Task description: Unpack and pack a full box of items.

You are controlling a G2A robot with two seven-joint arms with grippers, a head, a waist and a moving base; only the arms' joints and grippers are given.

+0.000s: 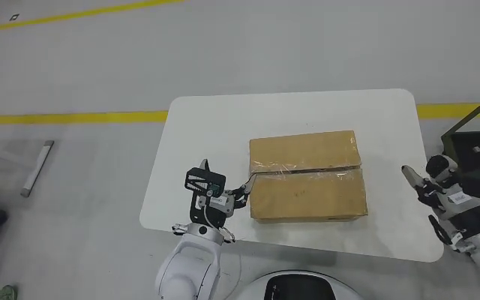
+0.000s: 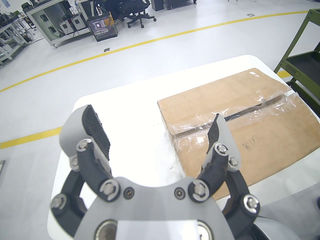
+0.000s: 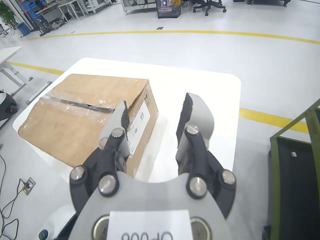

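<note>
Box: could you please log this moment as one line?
box: flaps down, taped | left claw: open, at box's end | right claw: open, clear of box

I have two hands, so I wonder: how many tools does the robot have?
2. The left tool hangs open at one end of the cardboard box; the right tool hangs open near the opposite end.

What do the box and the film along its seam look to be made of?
The box looks like matte brown cardboard: creased flaps, a dented corner. The film seems clear glossy plastic, tape or wrap: it wrinkles and glints over the seam.
</note>
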